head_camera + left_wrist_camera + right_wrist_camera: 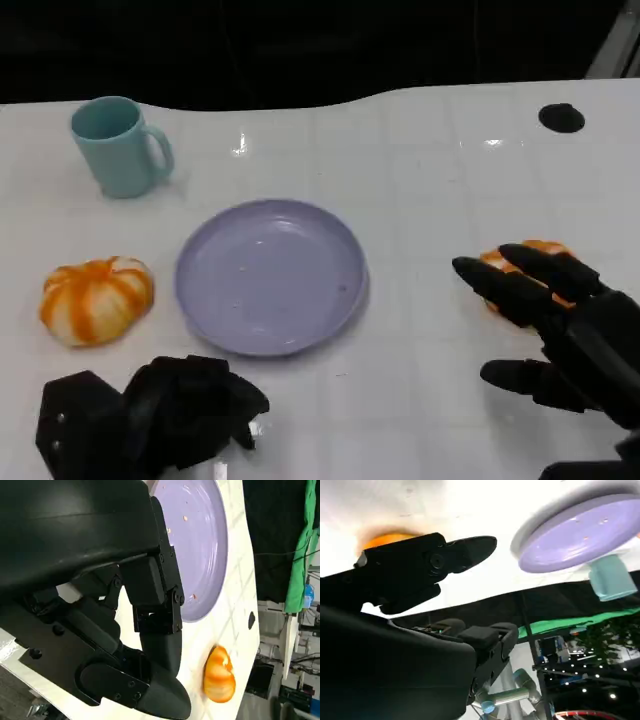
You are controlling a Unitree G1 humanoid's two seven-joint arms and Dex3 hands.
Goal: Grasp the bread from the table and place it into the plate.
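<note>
A: Biggest first?
B: White tabletop (430,180), faint grid lines, no writing on it that I can read.
A: Next.
B: Purple plate (270,275) in the middle, nothing in it, no logo or label.
A: Hands?
B: Right robot hand (560,320) at the lower right, fingers spread out and apart, holding nothing. Its fingers reach over the bread (545,250), which lies on the tabletop to the right of the plate, partly hidden. Can't tell if the fingers touch it. Left robot hand (160,410) at the lower left, fingers curled in, nothing in it, near the front of the plate.
A: Anything else on there?
B: Orange-and-white striped bread bun left of the plate, apart from it. Teal mug (118,146) upright at the back left, handle to the right, no print on it. Small black round spot (561,117) at the back right.
A: Any readable text anywhere?
B: None legible.
</note>
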